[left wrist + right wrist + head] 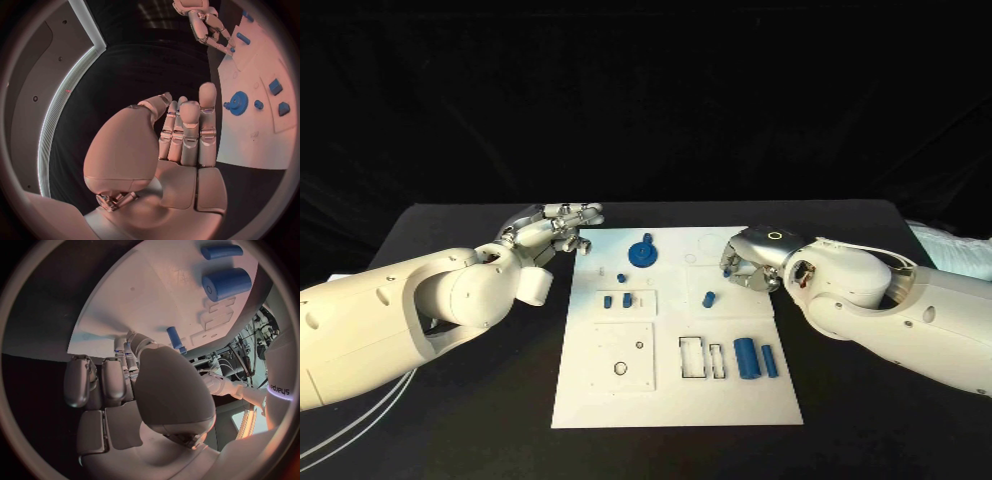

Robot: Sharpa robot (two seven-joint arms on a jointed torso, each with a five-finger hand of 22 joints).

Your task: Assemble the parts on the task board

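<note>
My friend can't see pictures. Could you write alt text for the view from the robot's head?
A white task board lies on a black table with small blue parts on it, among them a round gear-like piece and two cylinders. The left hand hovers at the board's far left corner, the right hand at its right edge; only the right holds anything, a small blue piece.
</note>
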